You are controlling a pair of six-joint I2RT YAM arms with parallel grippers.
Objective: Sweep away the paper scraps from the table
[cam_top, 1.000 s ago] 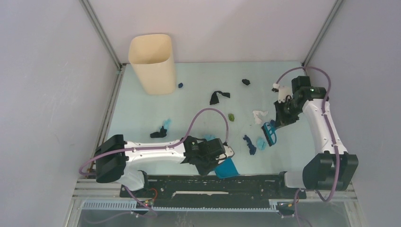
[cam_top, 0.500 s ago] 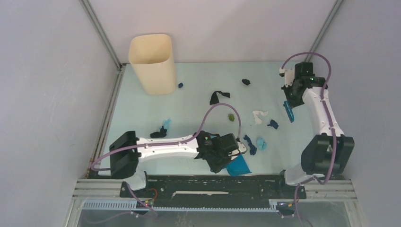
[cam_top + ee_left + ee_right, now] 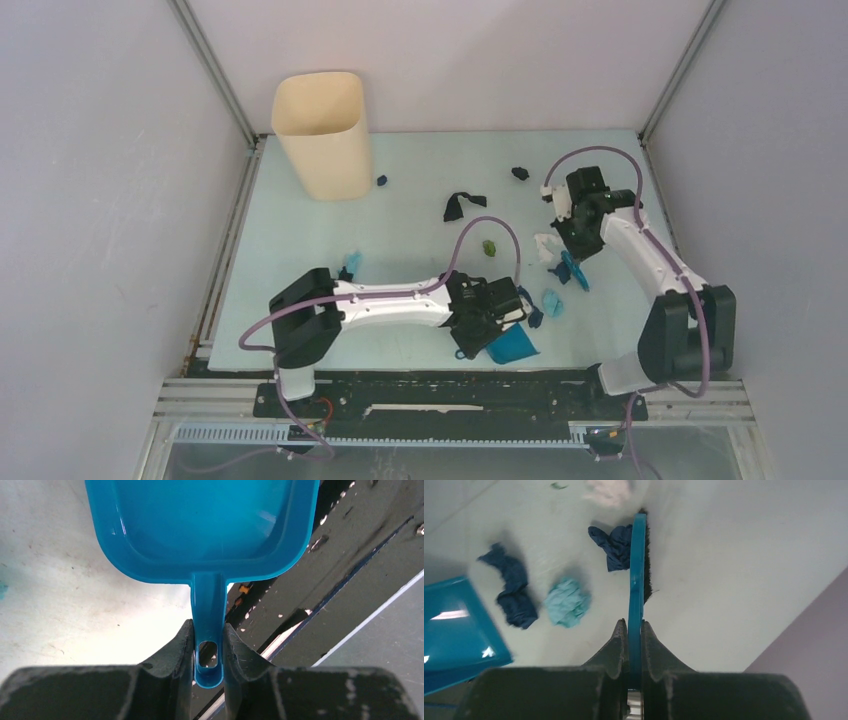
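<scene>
My left gripper [image 3: 476,338] is shut on the handle of the blue dustpan [image 3: 510,346], which lies near the table's [image 3: 420,215] front edge; the wrist view shows the handle [image 3: 208,640] clamped between the jaws. My right gripper [image 3: 572,250] is shut on the blue hand brush [image 3: 575,270], whose bristles touch a dark blue scrap [image 3: 611,545]. A light blue scrap [image 3: 551,301] and a dark blue scrap [image 3: 531,310] lie between brush and dustpan. Green [image 3: 490,246], black [image 3: 460,205] and pale [image 3: 546,244] scraps lie farther back.
A beige bin [image 3: 322,135] stands at the far left, with a small dark blue scrap [image 3: 381,181] beside it. Another black scrap [image 3: 519,173] lies at the back, and a light blue one [image 3: 352,262] lies behind my left arm. A black rail [image 3: 450,390] runs along the front edge.
My right arm swung out to the far right, then back left with the brush, onto the dark blue scrap. My left arm reached further right, carrying the dustpan toward the scraps.
</scene>
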